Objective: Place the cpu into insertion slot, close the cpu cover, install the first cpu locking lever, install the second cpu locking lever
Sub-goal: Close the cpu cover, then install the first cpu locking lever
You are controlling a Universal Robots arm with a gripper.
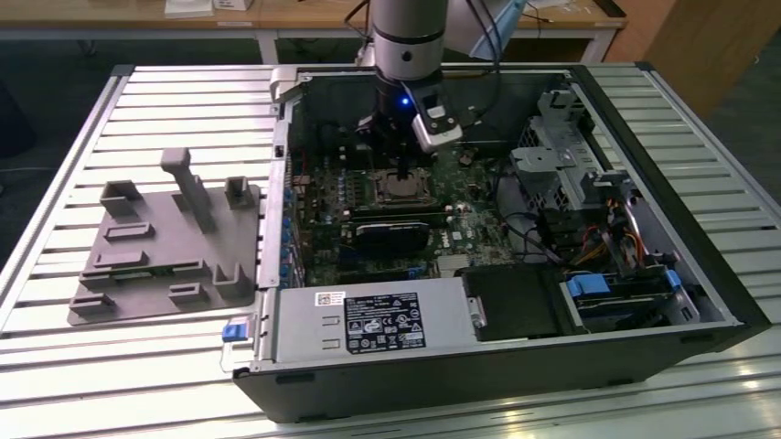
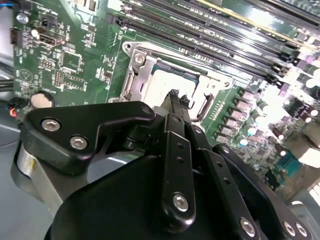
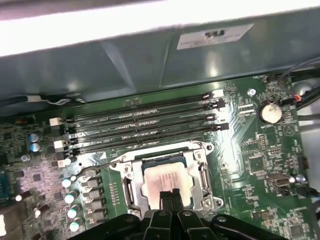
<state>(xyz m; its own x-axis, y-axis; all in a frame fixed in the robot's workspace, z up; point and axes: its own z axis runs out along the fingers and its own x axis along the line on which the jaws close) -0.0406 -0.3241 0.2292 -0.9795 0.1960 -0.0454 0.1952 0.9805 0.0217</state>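
The cpu (image 3: 167, 181) lies flat in the insertion slot (image 3: 128, 192) on the green board, its pale metal face up. The cpu cover (image 3: 199, 167), a silvery frame, lies down around it, with the chip showing through its window. My gripper (image 3: 169, 196) hangs right over the near edge of the chip, black fingertips pressed together and nothing between them. In the second wrist view the same gripper (image 2: 175, 97) points at the cpu (image 2: 167, 80), and a bent wire lever (image 2: 204, 107) sits beside the socket. In the exterior view the gripper (image 1: 403, 169) stands upright above the socket inside the open case.
Several long black memory slots (image 3: 145, 125) run just beyond the socket. A black graphics card (image 1: 393, 233) lies on the near side of it. A drive cage (image 1: 561, 155) and cables fill the case's right. A grey fixture (image 1: 165, 242) stands on the table at the exterior view's left.
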